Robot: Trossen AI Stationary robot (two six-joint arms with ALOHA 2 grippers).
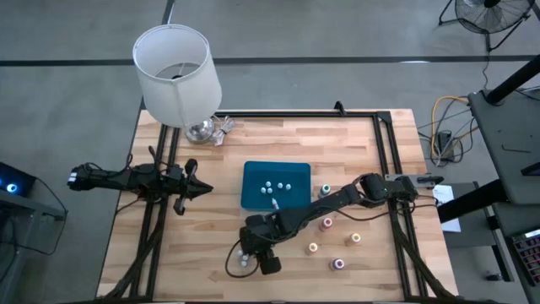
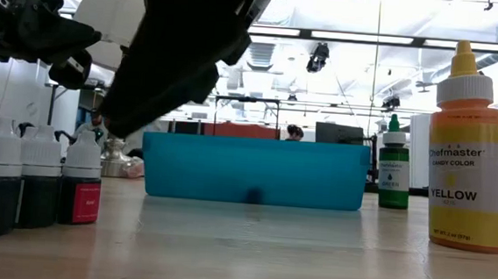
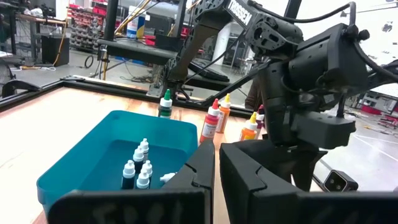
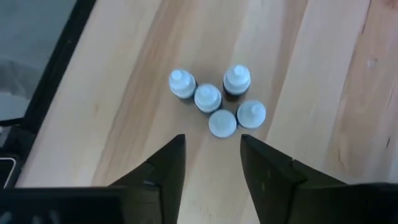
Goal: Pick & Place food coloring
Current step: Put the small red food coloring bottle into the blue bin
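Observation:
Several small white-capped food coloring bottles stand in a tight cluster on the wooden table near its front edge, left of centre; three of them show in the low view. My right gripper hangs open just above them, slanting down, and touches none. More such bottles stand inside the blue tray at mid-table. My left gripper is shut, level, left of the tray and pointing at it.
Taller bottles with coloured tops stand right of the tray: a green one, a yellow one and others toward the front right. A white lamp stands at the far left. Black frame rails edge the table.

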